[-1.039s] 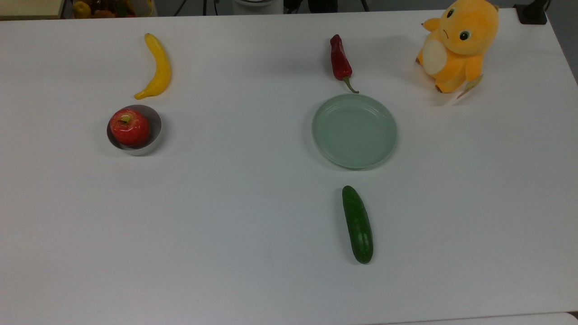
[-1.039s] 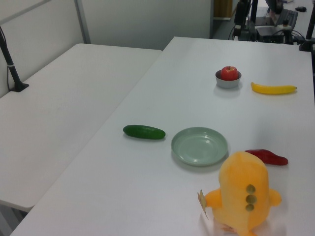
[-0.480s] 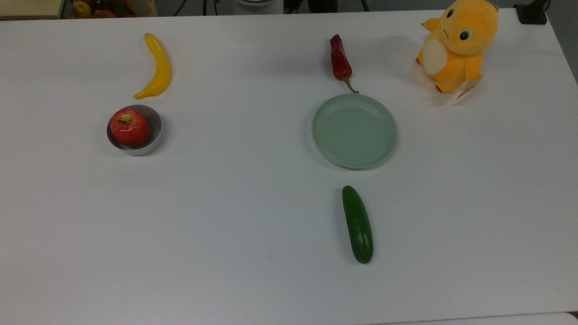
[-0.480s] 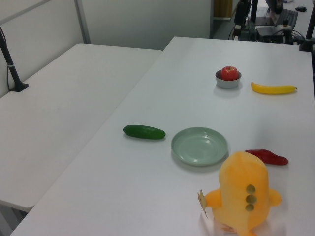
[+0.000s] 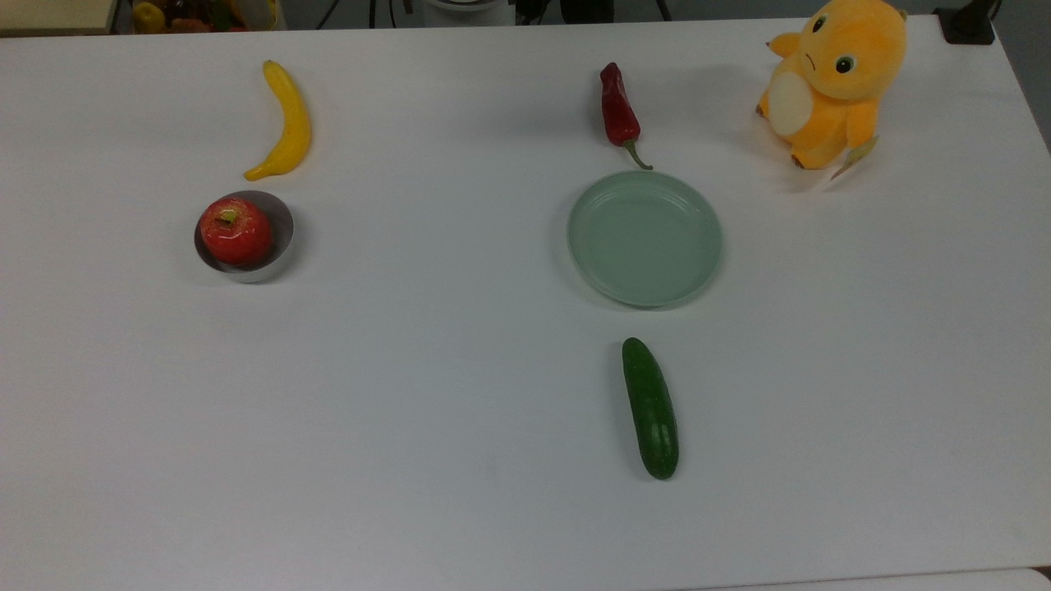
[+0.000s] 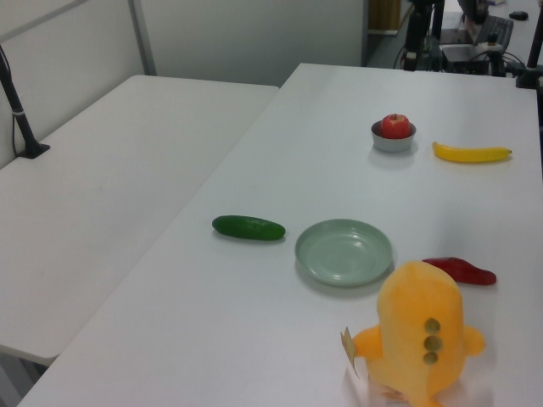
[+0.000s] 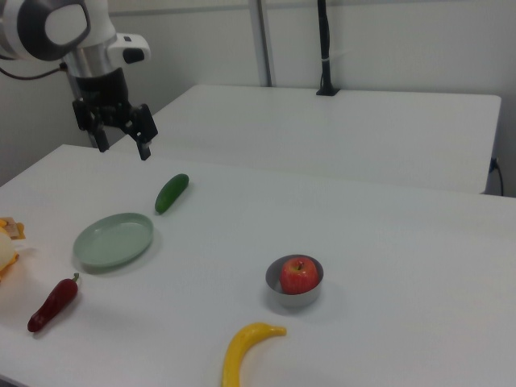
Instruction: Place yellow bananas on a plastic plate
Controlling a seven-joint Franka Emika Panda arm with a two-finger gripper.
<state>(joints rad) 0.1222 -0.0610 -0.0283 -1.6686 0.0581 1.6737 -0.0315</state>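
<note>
So the banana [image 5: 284,123] is just lying on the white table [image 5: 410,394], way off at the top view's upper left, nowhere near the plate [image 5: 644,238]. It's curved, with one pointed tip aimed at the bowl [image 5: 279,246] sitting just beside it, not touching. In the left view the banana [image 6: 472,153] is over at the far right, next to the bowl [image 6: 394,140], and in the right view it's down at the bottom edge [image 7: 242,352], close to the camera.

The bowl is grey metal and has a red apple [image 5: 236,231] in it.

The plate is mint green with a ridged rim and nothing on it. It sits right of centre in the top view. A red chili [image 5: 618,107] lies just above it there, its green stem tip reaching the plate's rim or nearly so, can't tell if it actually touches. Below the plate, with a gap, is a dark green cucumber [image 5: 650,408], lying roughly in line with the chili.

An orange plush toy [image 5: 829,82] sits upright at the top view's upper right corner, apart from the plate.

The gripper [image 7: 121,139] shows up in the right view, hanging in the air above the table's far edge, up behind the cucumber [image 7: 172,193] and plate [image 7: 114,239]. Its two fingers [image 7: 143,148] point down and are spread apart, holding nothing.
</note>
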